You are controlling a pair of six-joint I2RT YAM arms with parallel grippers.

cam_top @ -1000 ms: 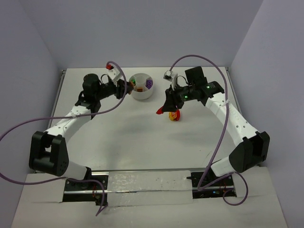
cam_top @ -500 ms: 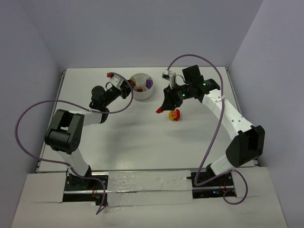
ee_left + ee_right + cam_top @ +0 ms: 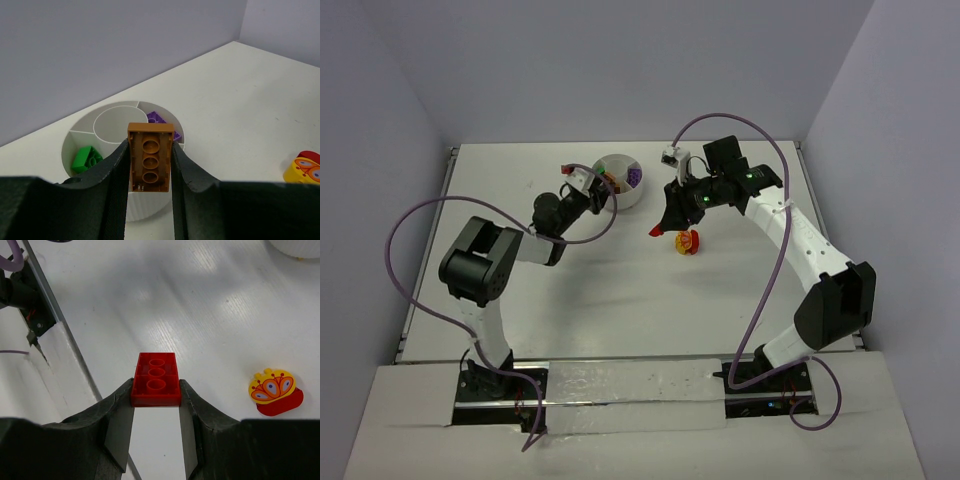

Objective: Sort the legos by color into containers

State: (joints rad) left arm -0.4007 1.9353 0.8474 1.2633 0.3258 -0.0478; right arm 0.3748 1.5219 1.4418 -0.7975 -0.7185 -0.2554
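Note:
The white bowl (image 3: 620, 193) stands at the back centre, with a purple brick (image 3: 634, 177) and a green brick (image 3: 603, 170) in its sections. My left gripper (image 3: 597, 192) is shut on an orange-brown brick (image 3: 150, 157) and holds it over the bowl's near rim (image 3: 145, 207). The wrist view shows the green brick (image 3: 86, 159) at the left, the purple one (image 3: 159, 120) at the back and the centre well (image 3: 117, 125) bare. My right gripper (image 3: 660, 230) is shut on a red brick (image 3: 156, 379) above the table, left of a yellow-and-red piece (image 3: 689, 241).
The yellow-and-red piece lies on the table in the right wrist view (image 3: 275, 390) and at the right edge of the left wrist view (image 3: 304, 167). A metal rail (image 3: 42, 305) runs along the table edge. Purple cables (image 3: 410, 230) loop over both arms. Walls enclose the table.
My left arm has folded in and its gripper has moved right, up to the bowl, with the orange-brown brick. My right gripper has hardly moved and still holds the red brick.

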